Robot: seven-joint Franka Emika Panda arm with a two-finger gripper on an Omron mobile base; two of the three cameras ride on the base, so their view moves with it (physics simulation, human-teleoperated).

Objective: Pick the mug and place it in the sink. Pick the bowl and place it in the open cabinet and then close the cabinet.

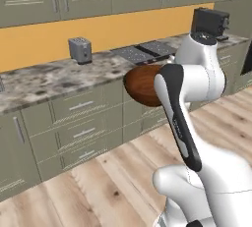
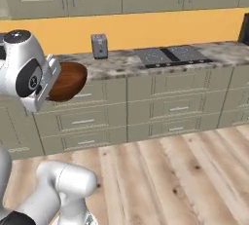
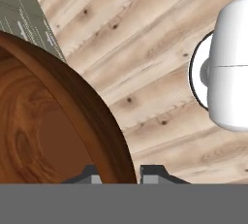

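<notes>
Hand view: the round reddish-brown wooden bowl (image 3: 43, 121) fills the left half of the frame, its rim pinched between the two dark finger tips of the gripper (image 3: 121, 173), jaws nearly closed on it, pale plank floor (image 3: 145, 48) behind. Left base view puts the bowl (image 1: 140, 84) at frame centre, lifted off and in front of the speckled stone counter (image 1: 49, 78); a small grey toaster (image 1: 79, 50) stands upper left

marbled counter (image 1: 44, 81), toaster (image 1: 80, 50), cooktop (image 1: 144, 51)
</notes>
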